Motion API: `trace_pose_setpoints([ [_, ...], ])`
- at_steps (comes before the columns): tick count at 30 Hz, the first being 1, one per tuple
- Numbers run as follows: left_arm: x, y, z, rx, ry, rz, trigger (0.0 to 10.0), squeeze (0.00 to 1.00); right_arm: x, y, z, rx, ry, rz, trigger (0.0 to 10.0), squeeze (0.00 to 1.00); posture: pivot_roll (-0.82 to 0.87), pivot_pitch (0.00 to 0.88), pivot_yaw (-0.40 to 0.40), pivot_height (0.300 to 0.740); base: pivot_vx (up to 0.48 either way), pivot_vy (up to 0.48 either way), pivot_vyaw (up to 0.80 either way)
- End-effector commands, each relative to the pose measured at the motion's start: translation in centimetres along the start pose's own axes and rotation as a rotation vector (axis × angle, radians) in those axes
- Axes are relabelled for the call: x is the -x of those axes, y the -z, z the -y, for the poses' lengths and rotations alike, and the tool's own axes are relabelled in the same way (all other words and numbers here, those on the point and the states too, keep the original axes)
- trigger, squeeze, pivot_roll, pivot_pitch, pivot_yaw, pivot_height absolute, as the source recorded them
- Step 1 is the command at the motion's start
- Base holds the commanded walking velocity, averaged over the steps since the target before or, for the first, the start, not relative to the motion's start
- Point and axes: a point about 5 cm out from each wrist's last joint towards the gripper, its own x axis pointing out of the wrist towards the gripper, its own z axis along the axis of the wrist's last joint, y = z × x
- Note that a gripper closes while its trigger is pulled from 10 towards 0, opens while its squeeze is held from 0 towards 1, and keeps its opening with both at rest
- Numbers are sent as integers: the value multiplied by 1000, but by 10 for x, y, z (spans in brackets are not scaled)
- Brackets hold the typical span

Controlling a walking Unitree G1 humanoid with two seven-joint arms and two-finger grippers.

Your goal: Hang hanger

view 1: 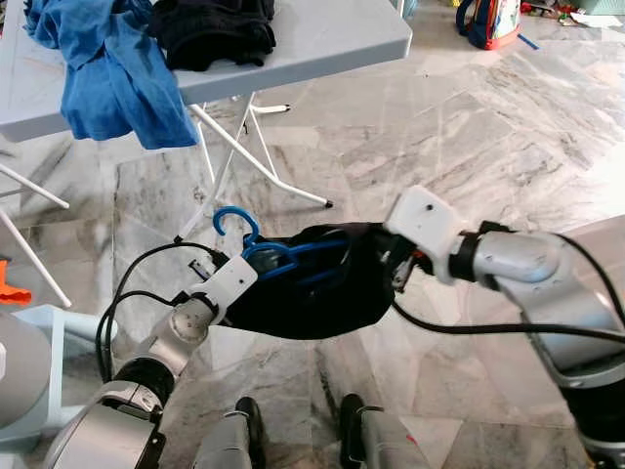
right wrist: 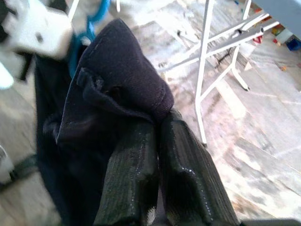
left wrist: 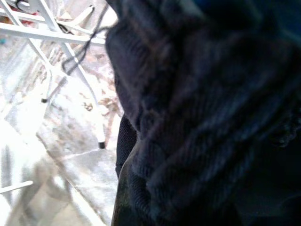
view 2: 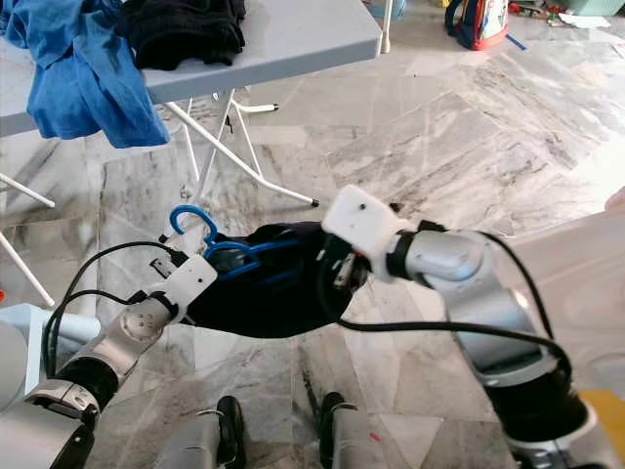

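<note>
Both arms hold a dark garment (view 1: 303, 293) on a blue hanger (view 1: 256, 246) above the floor. The right gripper (right wrist: 157, 136) is clenched on its cloth; the left gripper (view 1: 227, 269) is at the hook end, grip unclear. With the table (view 1: 332, 39) beyond, a hard pull might slide the cloth off the hanger.

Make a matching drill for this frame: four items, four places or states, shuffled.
Items
1. blue hanger
2. dark garment
3. blue cloth
4. backpack

Places or states
A. draped over the near edge of the grey table
B. on the floor, far beyond the table
C. stretched between the left claw and right claw
D. hook poking up beside the left claw, body inside the garment

Pairs: 1-D, 2-C, 3-A, 4-B
</note>
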Motion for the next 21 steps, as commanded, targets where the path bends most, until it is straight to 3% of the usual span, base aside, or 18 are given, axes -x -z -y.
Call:
trace_pose_setpoints([
  [1, -2, -5, 4, 25, 17, 11, 0, 0, -7, -6, -16, -34, -57, 57, 0, 0, -206, 275, 17, 740, 0, 0, 0],
  [7, -8, -27, 18, 45, 65, 99, 0, 0, -34, 2, -38, -150, -83, 99, 0, 0, -204, 274, 18, 740, 0, 0, 0],
  [13, -8, -36, 27, 46, 102, 147, 0, 0, -52, 10, -44, -202, -6, 96, 0, 0, -199, 270, 15, 740, 0, 0, 0],
  [14, -8, -37, 28, 47, 104, 149, 0, 0, -54, 13, -45, -195, 10, 82, 3451, 0, -196, 270, 14, 740, 0, 0, 0],
  [15, -8, -37, 28, 47, 106, 149, 0, 0, -55, 15, -46, -189, 21, 72, 3451, 0, -196, 270, 14, 740, 0, 0, 0],
  [16, -8, -37, 29, 45, 111, 152, 0, 0, -56, 23, -45, -187, 47, 40, 10000, 0, -194, 268, 13, 740, 0, 0, 0],
  [17, -8, -37, 29, 45, 111, 152, 0, 0, -56, 23, -45, -187, 47, 40, 10000, 0, -194, 268, 13, 740, 0, 0, 0],
  [18, -8, -36, 30, 43, 114, 153, 0, 0, -54, 30, -41, -185, 72, 20, 10000, 1000, -193, 265, 12, 740, 0, 0, 0],
  [21, -7, -34, 30, 39, 116, 151, 0, 0, -50, 37, -34, -176, 104, 3, 10000, 1000, -193, 265, 12, 740, 0, 0, 0],
])
